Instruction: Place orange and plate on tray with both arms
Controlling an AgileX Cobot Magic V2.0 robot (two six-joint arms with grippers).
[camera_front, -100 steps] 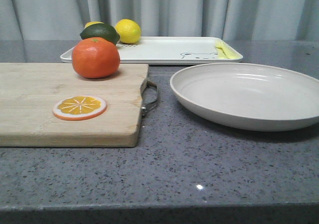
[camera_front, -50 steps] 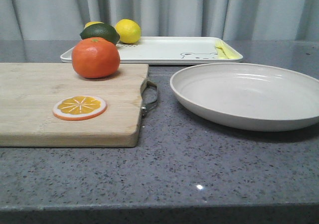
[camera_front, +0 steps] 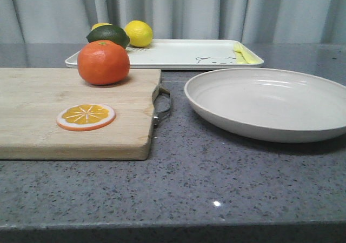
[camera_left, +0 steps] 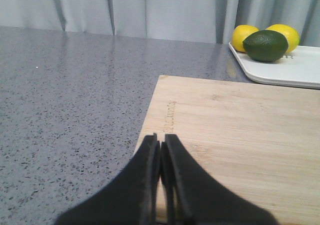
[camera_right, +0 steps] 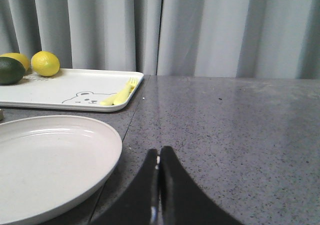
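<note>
The orange sits on the far part of a wooden cutting board. The off-white plate rests on the counter to the board's right and shows in the right wrist view. The white tray with a bear drawing lies behind both, also in the right wrist view. My left gripper is shut and empty over the board's near left edge; the orange is out of its view. My right gripper is shut and empty beside the plate's right rim. Neither gripper shows in the front view.
A flat orange slice lies on the board. A dark green lime and two lemons sit at the tray's far left end, a yellow fork at its right end. Grey curtains hang behind the counter.
</note>
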